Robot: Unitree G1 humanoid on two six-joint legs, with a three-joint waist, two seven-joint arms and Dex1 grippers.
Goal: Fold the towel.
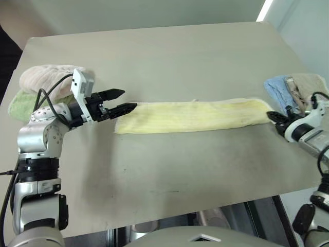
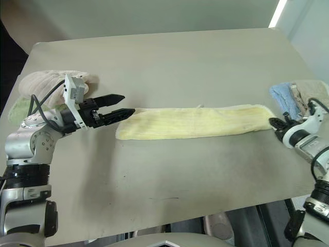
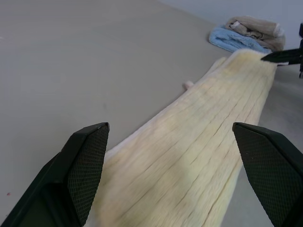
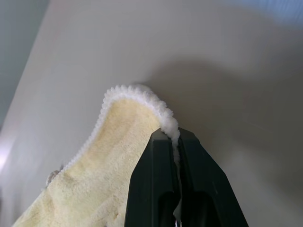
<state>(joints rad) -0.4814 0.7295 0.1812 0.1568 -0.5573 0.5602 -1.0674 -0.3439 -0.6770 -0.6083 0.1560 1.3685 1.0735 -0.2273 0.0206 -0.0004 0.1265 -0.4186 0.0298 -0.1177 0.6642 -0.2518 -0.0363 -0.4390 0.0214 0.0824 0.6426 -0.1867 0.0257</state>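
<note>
Clamping only the towel point(image 1: 195, 116) hem, the right gripper point(image 4: 176, 142) jaws are risking slippage under tension; the left gripper point(image 1: 119, 102) jaws are hanging released, leaving the left end unsecured on the surface point(image 1: 169, 56).

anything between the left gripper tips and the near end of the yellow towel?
Nothing. In the left wrist view the left gripper stands open with the towel end running up between its fingers; the head views show the lower fingertip at the towel's edge.
</note>
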